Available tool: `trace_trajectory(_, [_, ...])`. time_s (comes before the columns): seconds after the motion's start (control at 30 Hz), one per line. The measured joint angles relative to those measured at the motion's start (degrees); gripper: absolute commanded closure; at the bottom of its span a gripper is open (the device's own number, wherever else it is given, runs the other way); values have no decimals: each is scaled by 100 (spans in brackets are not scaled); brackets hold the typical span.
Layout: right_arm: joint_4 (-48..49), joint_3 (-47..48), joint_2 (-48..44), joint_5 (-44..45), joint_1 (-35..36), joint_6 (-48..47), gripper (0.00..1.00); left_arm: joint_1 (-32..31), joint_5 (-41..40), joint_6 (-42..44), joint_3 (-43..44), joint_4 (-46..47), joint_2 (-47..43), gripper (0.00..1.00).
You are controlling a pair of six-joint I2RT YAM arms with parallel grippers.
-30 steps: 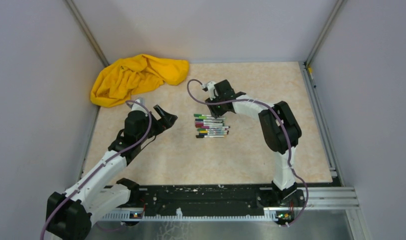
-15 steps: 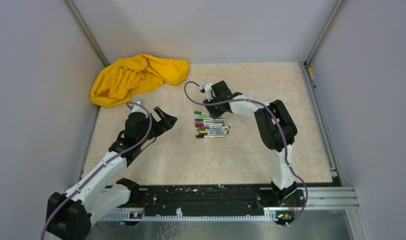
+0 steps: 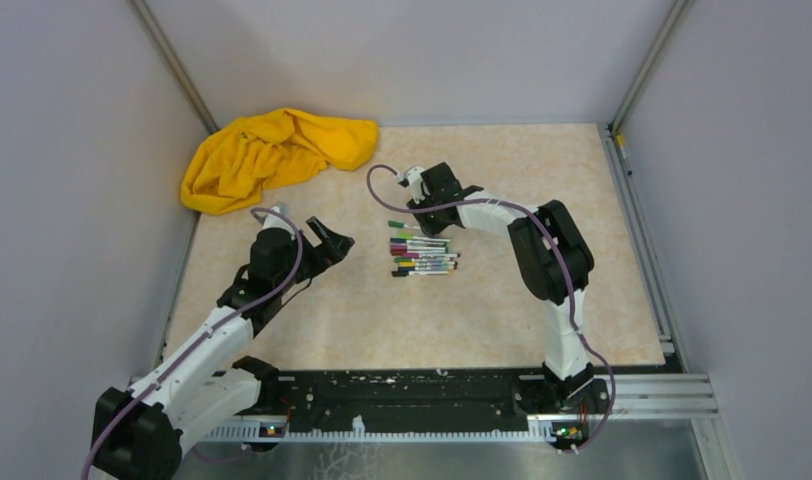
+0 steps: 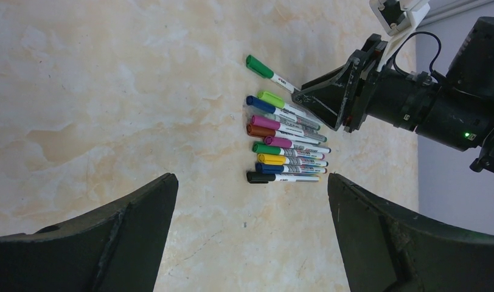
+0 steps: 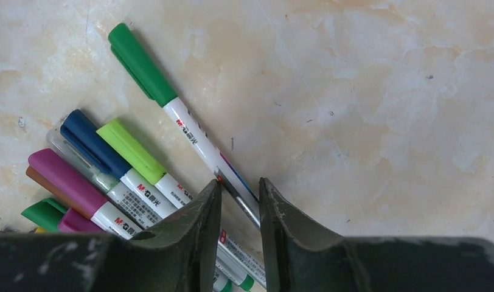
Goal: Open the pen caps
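Several pens point(image 3: 422, 255) lie side by side mid-table, caps on, pointing left. One green-capped pen point(image 5: 196, 137) lies askew at the far end of the row, its green cap point(image 5: 141, 64) up left. My right gripper point(image 5: 240, 182) is down on the table straddling this pen's white barrel, jaws narrowly apart, the left fingertip point(image 5: 214, 190) touching the barrel. Light green point(image 5: 132, 151), blue point(image 5: 92, 141) and pink point(image 5: 59, 178) caps lie beside it. My left gripper point(image 4: 252, 188) hovers wide open and empty left of the row point(image 4: 287, 143), facing it.
A crumpled yellow cloth point(image 3: 272, 155) lies at the back left corner. Grey walls enclose the table on three sides, with a metal rail point(image 3: 642, 230) along the right edge. The right arm point(image 3: 547, 250) arches over the table right of the pens.
The right gripper shifted slightly left and down onto the green-capped pen, and its jaws narrowed around the barrel. The left arm has barely moved.
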Motion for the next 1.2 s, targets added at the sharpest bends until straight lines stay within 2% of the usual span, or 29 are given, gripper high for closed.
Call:
trace_trajectory(0.17, [140,-59,0,39,7,4,84,0,0,-22,-11,0,0,1])
trace_trajectory(0.53, [354,-109,0,208,7,-24,100,0,-2,-76,-11,9,85,1])
trace_trajectory(0.8, [516,-142,0,402,-35,-114,100,0,15,-326,20,341,669,1])
trace_trajectory(1.2, [431,-157,-173,562,-52,-201,100,0,262,-702,584,863,1569,1])
